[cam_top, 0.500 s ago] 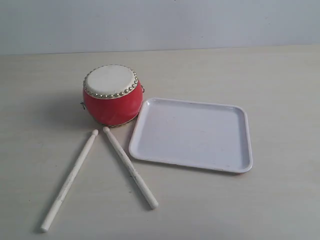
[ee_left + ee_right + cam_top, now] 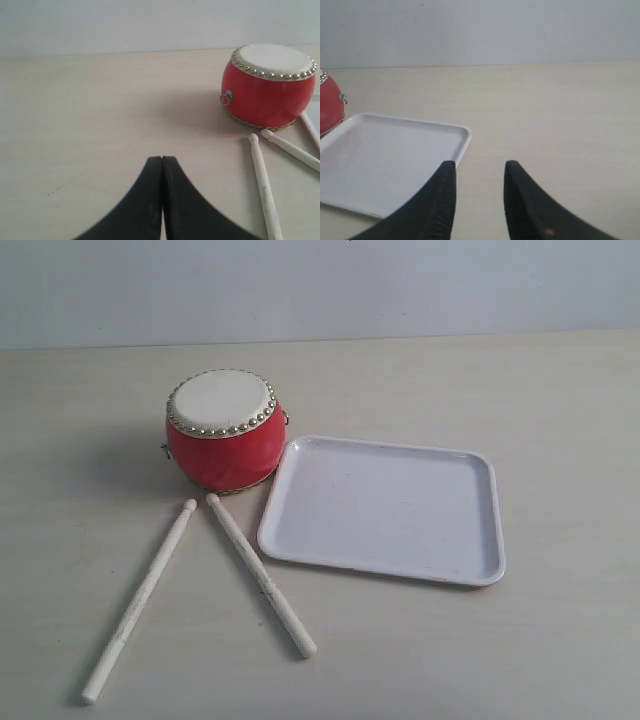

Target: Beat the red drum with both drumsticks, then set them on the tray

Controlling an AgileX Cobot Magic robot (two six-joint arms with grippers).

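The red drum [image 2: 222, 433] with its cream top stands left of centre on the table, also seen in the left wrist view [image 2: 269, 85] and at the edge of the right wrist view [image 2: 329, 107]. Two drumsticks lie in front of it, heads near the drum: one [image 2: 138, 600] [image 2: 264, 189] angled to the left, the other [image 2: 260, 574] [image 2: 291, 149] angled to the right. The white tray [image 2: 385, 508] [image 2: 385, 160] sits empty to the drum's right. My left gripper [image 2: 162, 159] is shut on nothing, well short of the sticks. My right gripper [image 2: 479, 165] is part open, high above the table and short of the tray.
A pale wall runs behind the light wooden table [image 2: 560, 400]. Neither arm shows in the exterior view.
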